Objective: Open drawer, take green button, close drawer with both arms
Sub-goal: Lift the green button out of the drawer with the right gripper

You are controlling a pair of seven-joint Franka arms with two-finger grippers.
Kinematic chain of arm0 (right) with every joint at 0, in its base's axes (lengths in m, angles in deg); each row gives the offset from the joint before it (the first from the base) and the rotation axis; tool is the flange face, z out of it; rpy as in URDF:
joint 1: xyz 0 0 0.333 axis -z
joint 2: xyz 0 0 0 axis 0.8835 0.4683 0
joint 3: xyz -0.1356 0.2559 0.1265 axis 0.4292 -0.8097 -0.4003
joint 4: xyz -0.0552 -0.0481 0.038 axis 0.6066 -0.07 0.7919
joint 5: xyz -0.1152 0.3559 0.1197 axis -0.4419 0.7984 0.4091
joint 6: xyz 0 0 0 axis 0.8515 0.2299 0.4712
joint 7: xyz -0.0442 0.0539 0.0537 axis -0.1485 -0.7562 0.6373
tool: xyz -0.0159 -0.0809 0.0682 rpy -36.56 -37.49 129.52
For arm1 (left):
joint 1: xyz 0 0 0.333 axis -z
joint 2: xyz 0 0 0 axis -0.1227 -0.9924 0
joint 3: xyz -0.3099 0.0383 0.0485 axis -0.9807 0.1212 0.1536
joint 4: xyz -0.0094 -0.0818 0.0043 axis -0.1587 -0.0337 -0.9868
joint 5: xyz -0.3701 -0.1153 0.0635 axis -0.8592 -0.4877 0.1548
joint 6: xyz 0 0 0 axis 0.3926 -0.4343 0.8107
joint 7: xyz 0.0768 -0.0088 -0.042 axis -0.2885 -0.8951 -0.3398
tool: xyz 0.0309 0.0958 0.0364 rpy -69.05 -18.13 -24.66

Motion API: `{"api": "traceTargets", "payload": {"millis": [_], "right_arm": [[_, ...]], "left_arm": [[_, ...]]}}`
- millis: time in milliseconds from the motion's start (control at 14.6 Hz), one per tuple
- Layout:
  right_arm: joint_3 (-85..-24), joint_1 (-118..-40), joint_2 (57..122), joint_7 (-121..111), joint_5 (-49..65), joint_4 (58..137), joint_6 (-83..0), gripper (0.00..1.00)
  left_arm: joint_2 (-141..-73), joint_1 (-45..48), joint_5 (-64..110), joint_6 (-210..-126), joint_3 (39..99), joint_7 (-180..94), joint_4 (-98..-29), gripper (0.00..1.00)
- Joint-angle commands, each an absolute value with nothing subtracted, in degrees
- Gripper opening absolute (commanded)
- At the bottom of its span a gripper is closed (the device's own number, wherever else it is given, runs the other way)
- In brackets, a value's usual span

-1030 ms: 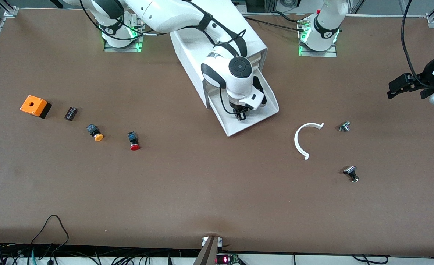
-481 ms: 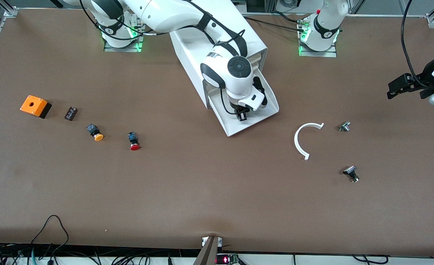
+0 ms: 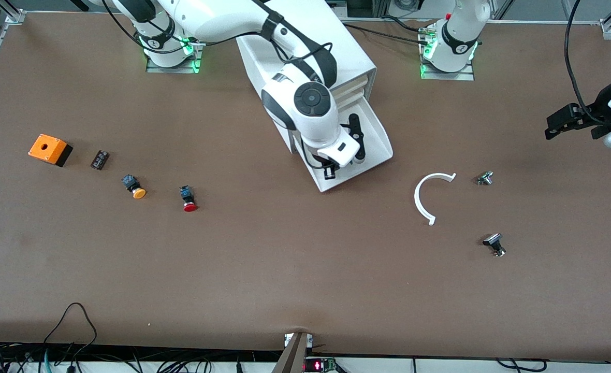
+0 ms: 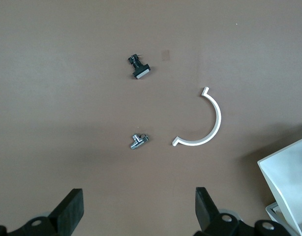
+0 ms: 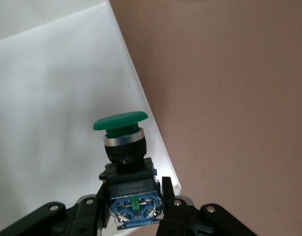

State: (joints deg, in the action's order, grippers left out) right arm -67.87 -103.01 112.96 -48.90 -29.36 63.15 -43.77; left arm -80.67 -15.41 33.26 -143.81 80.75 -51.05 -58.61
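The bottom drawer [image 3: 375,135] of the white cabinet [image 3: 344,49] stands pulled out toward the front camera. My right gripper [image 3: 329,172] hangs over the drawer's front corner, its arm covering much of the tray. In the right wrist view this gripper [image 5: 133,189] is shut on the button [image 5: 120,123], gripping its dark blue body with the green cap pointing away, above the drawer's white floor [image 5: 47,98]. The button is hidden in the front view. My left gripper [image 3: 554,126] waits open over the left arm's end of the table, nothing between its fingers [image 4: 70,211].
Toward the right arm's end lie an orange box [image 3: 50,149], a small black part [image 3: 100,159], an orange-capped button [image 3: 134,187] and a red-capped button [image 3: 188,199]. A white curved piece [image 3: 430,194] and two small metal parts [image 3: 485,178] [image 3: 494,244] lie toward the left arm's end.
The right arm has swung a little toward its own end of the table, carrying its shut gripper across the drawer toward the front corner. The left arm has not moved.
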Motion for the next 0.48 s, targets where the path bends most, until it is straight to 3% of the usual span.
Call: {"api": "traceTargets", "payload": {"millis": [0,412], "right_arm": [[-68.6,-101.2,109.7,-44.8,-28.5,63.5,-42.5,0.3],[-68.2,-97.9,105.3,-39.3,-26.9,63.5,-37.4,0.3]], "left_arm": [[-81.3,-15.4,34.2,-142.9,80.5,-50.4,-57.0,1.0],[-81.3,-15.6,34.2,-142.8,80.6,-50.4,-57.0,1.0]]}}
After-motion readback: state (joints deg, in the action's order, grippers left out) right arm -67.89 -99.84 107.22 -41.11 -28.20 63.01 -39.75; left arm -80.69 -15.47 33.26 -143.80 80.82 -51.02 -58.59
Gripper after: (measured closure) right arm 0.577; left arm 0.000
